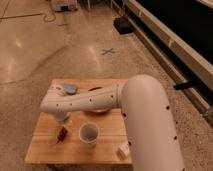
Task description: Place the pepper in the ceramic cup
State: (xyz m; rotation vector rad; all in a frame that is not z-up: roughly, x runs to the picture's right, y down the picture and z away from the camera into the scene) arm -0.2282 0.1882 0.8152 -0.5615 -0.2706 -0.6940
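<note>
The pepper (62, 134), small and dark red, lies on the front left of the wooden table (107, 142). The white ceramic cup (89, 133) stands upright just right of it, and I see nothing in it. My white arm reaches across the table from the right. Its gripper (64, 121) hangs at the arm's left end, right above the pepper's far end. The gripper's tip is hard to tell apart from the pepper.
An orange bowl (98, 111) sits behind the cup, mostly hidden under my arm. A blue object (69, 89) lies at the table's back left. A small pale packet (123, 149) lies at the front right. Polished floor surrounds the table.
</note>
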